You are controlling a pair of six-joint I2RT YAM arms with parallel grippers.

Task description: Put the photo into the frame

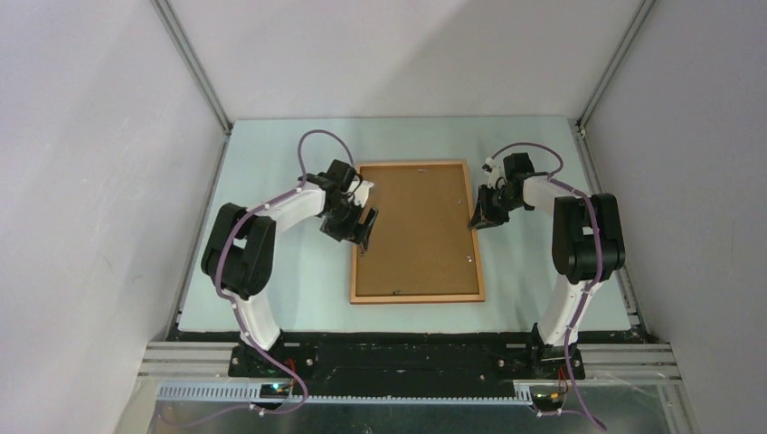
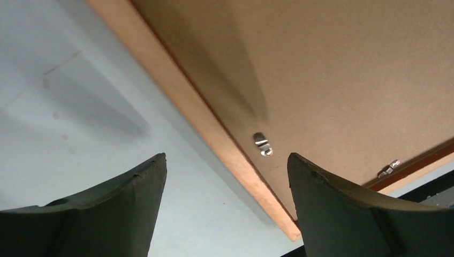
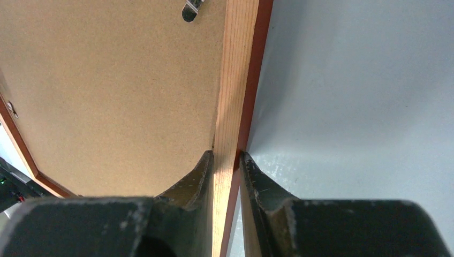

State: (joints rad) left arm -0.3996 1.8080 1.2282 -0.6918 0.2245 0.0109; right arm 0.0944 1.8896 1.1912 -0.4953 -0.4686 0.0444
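Note:
The orange-brown frame [image 1: 416,297] lies back-up in the middle of the table, with the brown backing board [image 1: 418,231] set in it. The photo is hidden. My left gripper [image 1: 362,226] is open over the frame's left rail [image 2: 214,128], one finger over the table and the other over the backing board [image 2: 332,69]; it holds nothing. My right gripper [image 1: 477,220] is shut on the frame's right rail [image 3: 235,69], one finger inside against the board [image 3: 107,96] and one outside.
Small metal retaining clips sit on the board's edges, in the left wrist view [image 2: 262,144] and in the right wrist view [image 3: 191,8]. The pale table [image 1: 271,271] is walled by white panels left, right and behind.

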